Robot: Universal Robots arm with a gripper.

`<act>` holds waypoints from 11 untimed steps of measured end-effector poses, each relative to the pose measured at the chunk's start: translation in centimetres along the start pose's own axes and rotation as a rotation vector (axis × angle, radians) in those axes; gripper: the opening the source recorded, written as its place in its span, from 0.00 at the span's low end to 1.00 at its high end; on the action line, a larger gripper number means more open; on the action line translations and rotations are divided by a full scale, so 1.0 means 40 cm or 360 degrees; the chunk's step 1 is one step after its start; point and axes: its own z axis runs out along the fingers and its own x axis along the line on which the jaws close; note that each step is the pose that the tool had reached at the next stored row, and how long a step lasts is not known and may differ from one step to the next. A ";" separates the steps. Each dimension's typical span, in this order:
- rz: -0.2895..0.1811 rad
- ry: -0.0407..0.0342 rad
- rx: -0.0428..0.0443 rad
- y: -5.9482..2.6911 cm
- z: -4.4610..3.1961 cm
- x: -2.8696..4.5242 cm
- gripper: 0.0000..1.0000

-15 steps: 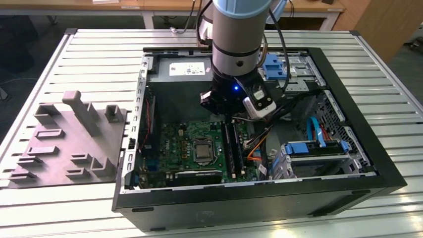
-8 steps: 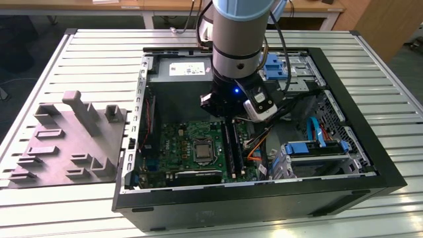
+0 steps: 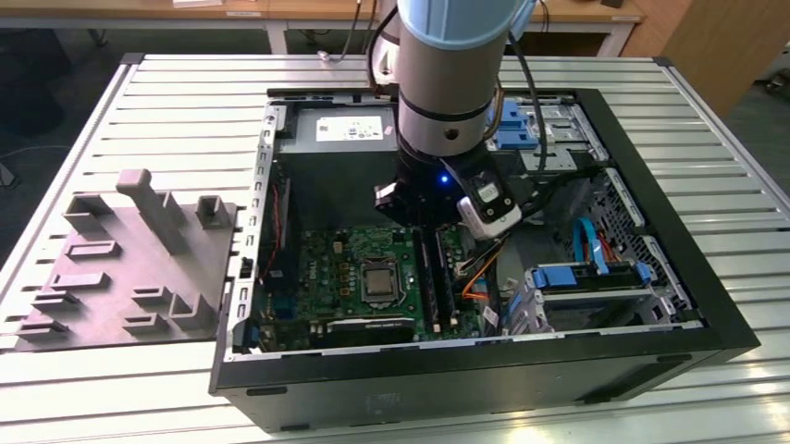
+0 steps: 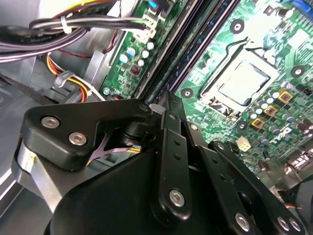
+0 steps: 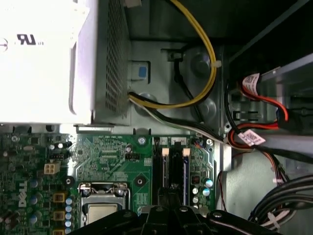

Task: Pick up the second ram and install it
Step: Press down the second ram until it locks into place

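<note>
Matt black gripper [image 4: 168, 105], seemingly plastic; glossy green motherboard [image 4: 274, 68]; ribbed metal table [image 3: 185, 120].

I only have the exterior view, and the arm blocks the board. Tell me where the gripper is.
Observer: In the first wrist view, the black gripper hangs directly over the long black plastic memory slots.
Operator: Report the slot latches.
Observer: White latches show at the slot ends nearest the grey metal power supply box.
Operator: Check for cables near it.
Observer: A yellow cable loops beyond the slots, apart from the gripper.
</note>
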 end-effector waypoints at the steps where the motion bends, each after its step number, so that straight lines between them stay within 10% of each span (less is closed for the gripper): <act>1: 0.0000 0.0000 0.0000 -0.003 0.000 0.000 0.10; 11: 0.0000 0.0000 0.0001 -0.028 -0.001 0.000 0.10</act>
